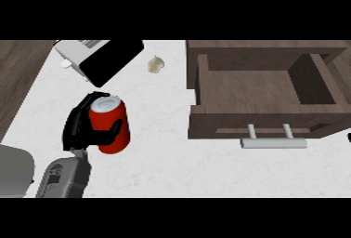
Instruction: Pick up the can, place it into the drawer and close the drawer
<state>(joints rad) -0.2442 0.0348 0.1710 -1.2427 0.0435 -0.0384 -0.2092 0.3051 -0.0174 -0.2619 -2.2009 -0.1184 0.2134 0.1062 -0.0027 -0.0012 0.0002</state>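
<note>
A red can [112, 123] with a silver top stands upright on the white counter at the left. My left hand [81, 125] is beside it on its left, fingers and thumb curled round its body. The brown wooden drawer [198, 88] is pulled open at the right, its inside bare, with a silver bar handle [273, 142] on its front. A small dark tip of my right hand [348, 138] shows at the right edge; its fingers are hidden.
A toaster-like appliance with a black side [103, 58] sits at the back left. A small pale garlic bulb [156, 64] lies behind the can. Dark wood floor shows past the counter's left edge.
</note>
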